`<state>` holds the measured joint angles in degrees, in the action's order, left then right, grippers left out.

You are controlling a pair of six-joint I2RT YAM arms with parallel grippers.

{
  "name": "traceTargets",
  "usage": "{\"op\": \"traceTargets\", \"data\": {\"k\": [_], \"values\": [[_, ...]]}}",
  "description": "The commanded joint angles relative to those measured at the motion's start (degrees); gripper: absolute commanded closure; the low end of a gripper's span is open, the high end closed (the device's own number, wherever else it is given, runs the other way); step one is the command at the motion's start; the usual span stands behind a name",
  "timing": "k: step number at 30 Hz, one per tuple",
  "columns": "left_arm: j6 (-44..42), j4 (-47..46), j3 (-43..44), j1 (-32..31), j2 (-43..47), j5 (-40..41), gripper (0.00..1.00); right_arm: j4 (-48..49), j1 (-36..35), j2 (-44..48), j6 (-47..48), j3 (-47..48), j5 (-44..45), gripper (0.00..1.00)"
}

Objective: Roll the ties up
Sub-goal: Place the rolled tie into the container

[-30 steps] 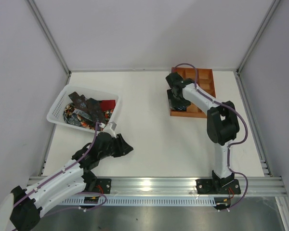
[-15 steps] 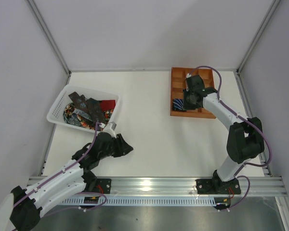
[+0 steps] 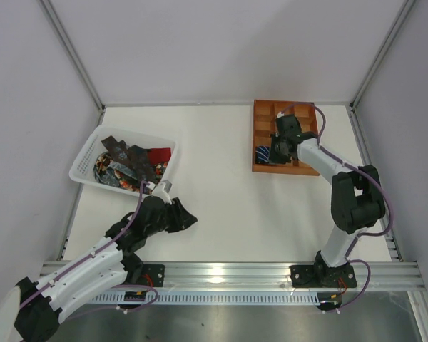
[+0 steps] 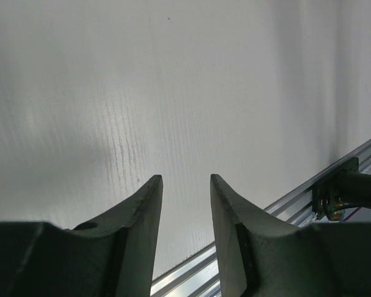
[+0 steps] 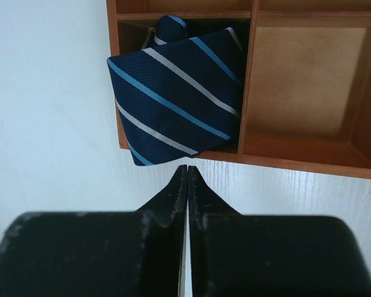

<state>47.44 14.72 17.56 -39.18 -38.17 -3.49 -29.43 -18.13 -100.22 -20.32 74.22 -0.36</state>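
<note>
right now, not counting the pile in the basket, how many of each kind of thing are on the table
tie: 1
tray: 1
basket: 1
total: 3

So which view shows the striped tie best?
Right wrist: the striped tie is close, stripes clear, lying in the tray's corner compartment and overhanging its rim. Top external shows the tie small and dark. Left wrist shows none.

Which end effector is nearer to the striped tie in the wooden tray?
The right. The right end effector is shut just beside the striped tie; the left end effector hovers far away, near the white basket.
</note>
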Motion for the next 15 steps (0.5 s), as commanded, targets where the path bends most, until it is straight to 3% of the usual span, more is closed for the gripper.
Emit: {"op": "traceTargets", "data": {"k": [1, 15], "values": [[-0.9, -0.3, 0.1, 0.6, 0.2, -0.8, 0.57, 3.2, 0.2, -1.2, -1.7, 0.0, -0.2, 1.0], [-1.1, -0.8, 0.0, 0.6, -0.5, -1.0, 0.57, 6.9, 0.2, -6.6, -2.5, 1.1, -0.8, 1.0]]}}
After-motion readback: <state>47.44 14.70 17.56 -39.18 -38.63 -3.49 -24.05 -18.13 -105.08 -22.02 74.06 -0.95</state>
